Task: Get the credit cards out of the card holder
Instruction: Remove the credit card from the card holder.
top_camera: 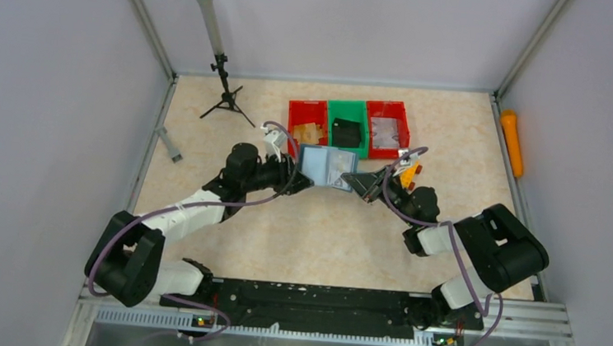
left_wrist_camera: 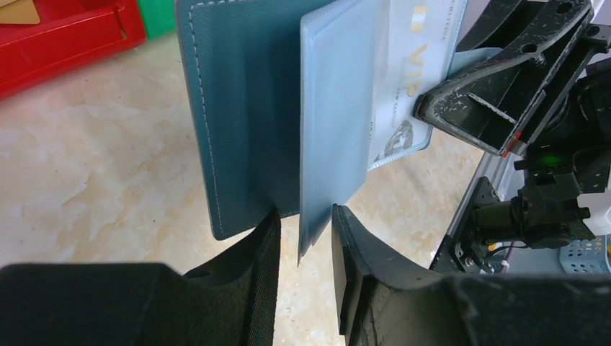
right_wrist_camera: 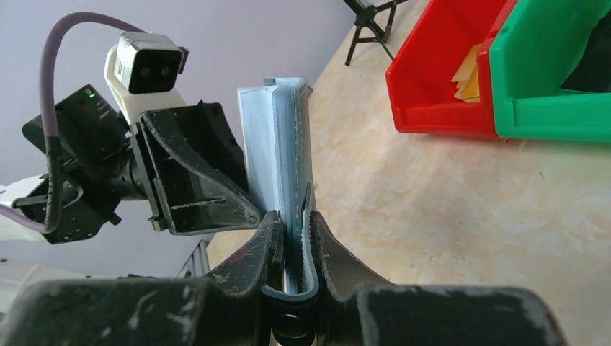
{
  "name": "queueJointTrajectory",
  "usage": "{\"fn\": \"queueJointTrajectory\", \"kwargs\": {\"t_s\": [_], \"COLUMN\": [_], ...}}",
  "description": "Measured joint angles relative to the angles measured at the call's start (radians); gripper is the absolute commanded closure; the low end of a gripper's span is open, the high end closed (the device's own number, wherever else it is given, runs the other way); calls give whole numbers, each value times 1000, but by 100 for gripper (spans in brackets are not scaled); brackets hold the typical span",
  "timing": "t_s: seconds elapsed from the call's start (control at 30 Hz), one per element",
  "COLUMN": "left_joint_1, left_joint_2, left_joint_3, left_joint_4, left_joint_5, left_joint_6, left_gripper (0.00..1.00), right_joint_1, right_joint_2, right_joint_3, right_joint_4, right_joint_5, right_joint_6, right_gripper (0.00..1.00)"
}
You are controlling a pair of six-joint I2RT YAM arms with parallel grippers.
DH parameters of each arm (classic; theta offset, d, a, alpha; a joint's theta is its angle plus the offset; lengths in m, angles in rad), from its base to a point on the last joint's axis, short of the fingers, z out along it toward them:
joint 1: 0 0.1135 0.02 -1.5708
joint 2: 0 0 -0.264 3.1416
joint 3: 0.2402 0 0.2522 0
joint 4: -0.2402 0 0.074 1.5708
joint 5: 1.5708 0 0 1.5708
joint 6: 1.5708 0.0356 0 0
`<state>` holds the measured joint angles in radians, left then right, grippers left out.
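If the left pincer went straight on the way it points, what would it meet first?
Most likely the card holder: its clear sleeve hangs between the open jaws of the left pincer, teal cover beside one finger.

Fixtures beyond my pincers. Just past my left pincer and right pincer, three bins stand touching in a row on the beige marbled tabletop. They are a red bin holding tan card pieces, a green bin holding a black lump, and a second red bin with pale, unclear contents. Well to the left of my left pincer are a black tripod and a grey bar. Well to the right of my right pincer, an orange cylinder lies along the wall.
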<state>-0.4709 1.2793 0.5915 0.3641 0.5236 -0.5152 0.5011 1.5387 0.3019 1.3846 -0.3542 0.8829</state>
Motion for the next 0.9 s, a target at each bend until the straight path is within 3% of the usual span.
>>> {"fn": "queueJointTrajectory", "kwargs": {"t_s": [0.57,0.9], "left_joint_1": [0,47], "left_joint_2": [40,66], "left_joint_3": [32,27], "left_joint_4": [-41,25], "left_joint_5": [18,116], "left_joint_6": [15,-51], "left_gripper": [68,68], "right_joint_1": [0,0], "right_joint_2": [16,68], "right_joint_3": [0,1], "right_joint_4": [52,90], "right_joint_5": [-62,-89], "right_joint_6": [-10,13], "right_gripper": [100,100]}}
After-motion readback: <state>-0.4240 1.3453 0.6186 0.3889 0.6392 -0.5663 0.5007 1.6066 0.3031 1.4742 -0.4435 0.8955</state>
